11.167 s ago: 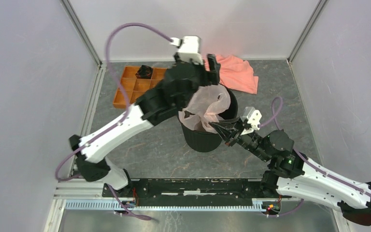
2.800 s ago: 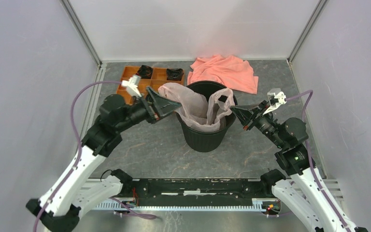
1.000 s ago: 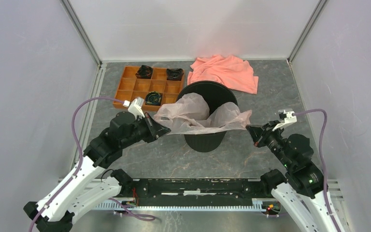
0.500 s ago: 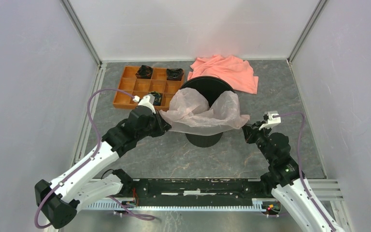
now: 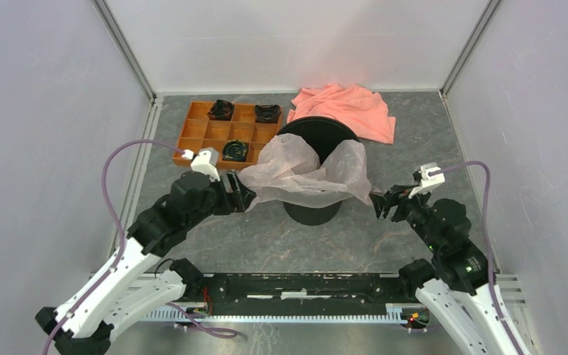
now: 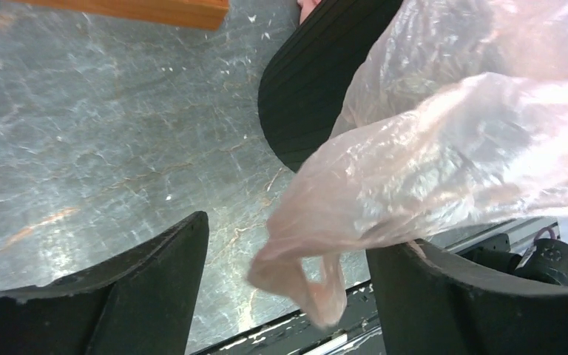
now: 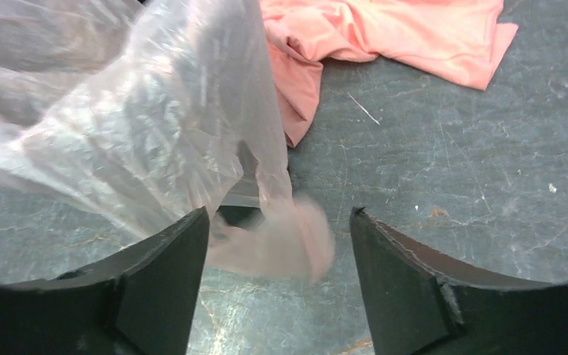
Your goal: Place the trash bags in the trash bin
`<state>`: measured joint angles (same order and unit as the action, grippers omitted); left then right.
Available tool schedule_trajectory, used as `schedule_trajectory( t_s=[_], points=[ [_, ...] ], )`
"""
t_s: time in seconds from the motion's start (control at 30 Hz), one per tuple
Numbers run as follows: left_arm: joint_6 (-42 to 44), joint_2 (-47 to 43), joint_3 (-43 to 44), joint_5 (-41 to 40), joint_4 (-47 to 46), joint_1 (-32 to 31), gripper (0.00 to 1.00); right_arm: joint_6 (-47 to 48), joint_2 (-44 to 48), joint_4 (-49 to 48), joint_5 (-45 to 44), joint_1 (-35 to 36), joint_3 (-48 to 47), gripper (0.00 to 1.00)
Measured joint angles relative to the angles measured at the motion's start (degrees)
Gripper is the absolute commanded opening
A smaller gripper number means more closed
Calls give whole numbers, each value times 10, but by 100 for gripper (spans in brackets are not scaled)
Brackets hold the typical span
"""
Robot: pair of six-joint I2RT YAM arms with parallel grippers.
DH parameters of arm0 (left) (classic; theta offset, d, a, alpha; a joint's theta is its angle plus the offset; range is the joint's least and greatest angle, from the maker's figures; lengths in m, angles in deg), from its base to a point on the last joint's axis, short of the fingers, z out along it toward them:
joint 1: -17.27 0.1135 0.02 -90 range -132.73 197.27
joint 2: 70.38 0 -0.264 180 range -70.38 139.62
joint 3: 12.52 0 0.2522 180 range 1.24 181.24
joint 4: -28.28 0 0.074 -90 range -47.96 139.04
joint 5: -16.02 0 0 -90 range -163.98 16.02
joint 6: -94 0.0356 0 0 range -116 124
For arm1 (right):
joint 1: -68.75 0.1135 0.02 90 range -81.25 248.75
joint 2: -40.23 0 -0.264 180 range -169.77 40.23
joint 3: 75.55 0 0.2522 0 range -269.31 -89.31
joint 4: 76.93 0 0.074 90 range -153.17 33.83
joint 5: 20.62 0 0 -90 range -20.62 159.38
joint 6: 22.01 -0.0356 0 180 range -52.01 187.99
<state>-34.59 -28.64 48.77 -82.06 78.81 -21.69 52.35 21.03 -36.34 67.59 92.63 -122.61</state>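
Observation:
The pale pink trash bag [image 5: 307, 174] lies spread over the mouth and front of the black trash bin [image 5: 318, 127], its corners hanging down either side. My left gripper [image 5: 242, 194] is open at the bag's left corner. In the left wrist view a loose loop of the bag [image 6: 310, 277] dangles between the spread fingers [image 6: 155, 274] beside the ribbed bin [image 6: 318, 81], with neither finger pinching it. My right gripper [image 5: 379, 203] is open at the right corner. The right wrist view shows a blurred bag tip [image 7: 281, 244] hanging free between its fingers [image 7: 407, 281].
An orange compartment tray [image 5: 200, 134] with black items sits at the back left. A salmon cloth [image 5: 347, 107] lies behind the bin, its edge close to the bag [image 7: 384, 29]. Grey walls and metal rails enclose the table.
Both grippers have gone from shut to open and let go of the bag's corners. The stretched bag has gone slack over the bin. Both arms have drawn back a little.

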Motion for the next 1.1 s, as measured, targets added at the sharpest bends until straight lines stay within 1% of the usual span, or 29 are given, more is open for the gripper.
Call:
schedule_trajectory(
  t_s=[0.07,0.13,0.17,0.27,0.33,0.4,0.53,0.67,0.7,0.8,0.93,0.97,1.1],
  points=[
    [15,-22,15,-7,22,0,90,11,0,33,10,0,-37,86],
    [31,-46,31,-10,38,0,99,32,1,56,29,0,-68,88],
    [38,-57,38,-9,42,0,100,46,2,59,43,0,-78,89],
    [71,-80,61,7,43,0,100,91,3,69,105,0,-89,90],
    [99,-73,81,25,41,0,100,126,-8,80,150,0,-91,91],
    [122,-59,92,45,37,0,100,153,-23,87,172,0,-94,92],
    [171,-27,94,83,37,0,100,198,-45,96,193,0,-106,92],
    [204,2,94,100,35,0,99,223,-70,93,187,0,-115,90],
    [207,10,94,101,34,0,97,226,-78,89,184,0,-116,86],
    [217,31,94,99,30,0,88,230,-108,68,180,0,-116,62],
    [220,59,96,87,24,0,76,219,-129,40,176,0,-116,43],
    [221,62,97,82,24,0,72,216,-130,33,176,0,-116,37],
    [223,67,118,56,22,0,64,194,-123,6,157,0,-116,13]
  ],
)
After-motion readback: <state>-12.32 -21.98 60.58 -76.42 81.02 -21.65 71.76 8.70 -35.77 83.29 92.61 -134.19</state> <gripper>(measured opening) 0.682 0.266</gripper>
